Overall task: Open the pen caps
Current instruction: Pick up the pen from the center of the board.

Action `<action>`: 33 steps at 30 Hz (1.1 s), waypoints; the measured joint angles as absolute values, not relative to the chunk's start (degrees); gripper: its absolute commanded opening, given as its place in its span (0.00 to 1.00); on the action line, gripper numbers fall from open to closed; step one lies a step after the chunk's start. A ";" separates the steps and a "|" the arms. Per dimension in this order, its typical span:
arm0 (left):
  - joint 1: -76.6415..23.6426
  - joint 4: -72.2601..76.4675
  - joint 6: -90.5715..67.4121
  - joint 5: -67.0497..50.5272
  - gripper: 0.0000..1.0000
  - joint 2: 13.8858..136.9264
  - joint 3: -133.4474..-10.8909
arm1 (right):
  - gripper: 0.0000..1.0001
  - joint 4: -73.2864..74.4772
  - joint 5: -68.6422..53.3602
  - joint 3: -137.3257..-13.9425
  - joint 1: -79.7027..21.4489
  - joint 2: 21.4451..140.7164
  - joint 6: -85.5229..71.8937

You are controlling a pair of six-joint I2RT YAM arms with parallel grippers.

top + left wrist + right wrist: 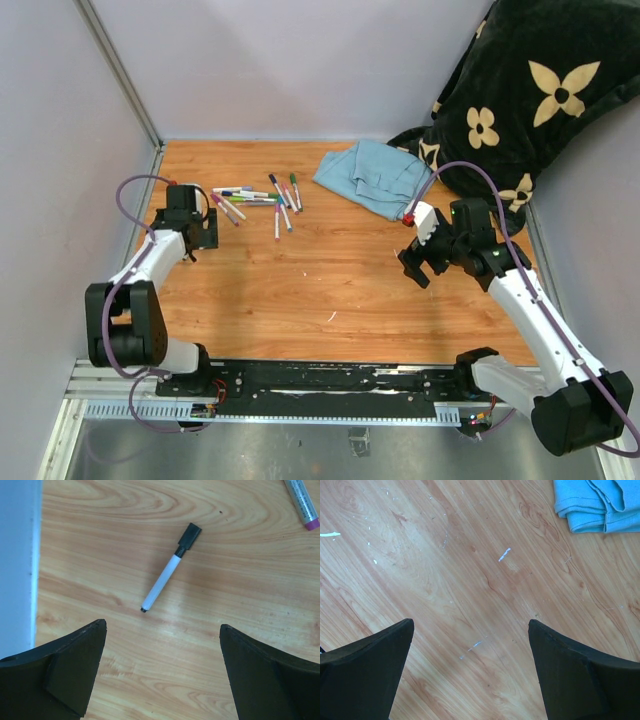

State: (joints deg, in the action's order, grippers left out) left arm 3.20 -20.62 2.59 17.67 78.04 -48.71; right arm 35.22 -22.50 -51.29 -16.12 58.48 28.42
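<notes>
Pincers both gape at full spread, and neither has hold of anything. My left pincer [203, 232] hangs over the bench [330, 290] near its left edge, toward the far left corner. In my wrist view there is wood between its two dark fingers [70, 672]. Just beyond them a pen [162, 580] lies loose at a slant, its black cap [190, 534] seated on the far end of the white barrel. Neither finger touches it. A second pen [301, 500] pokes in at the top right of that view with a purple end [311, 524]; whether that end is a cap I cannot tell.

The rest of the caps [255, 197] show as coloured ends on the pens [283, 205], which are scattered in a loose heap on the far left part of the bench. The heap is just right of my left pincer and short of the far edge. Purple, blue, green and dark ones show, each too small from above for me to judge how it sits.

My right pincer [415, 262] hangs over the right half of the bench, well apart from the pens, with scratched wood under it. A folded blue cloth [375, 175] lies near the far edge, right of the pens. It sits between them and a black flowered blanket [520, 100] slumped over the far right corner.
</notes>
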 measured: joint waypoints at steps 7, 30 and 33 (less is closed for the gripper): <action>5.19 -20.73 2.79 12.36 0.99 84.14 -50.33 | 0.98 35.44 -22.52 -51.29 -16.12 57.69 28.47; 9.10 -19.20 2.81 5.23 0.83 92.33 -50.98 | 0.98 35.48 -22.98 -51.29 -16.12 57.65 28.80; 9.21 -19.38 2.79 4.64 0.79 93.71 -52.10 | 0.98 35.48 -22.98 -51.29 -16.12 57.63 28.82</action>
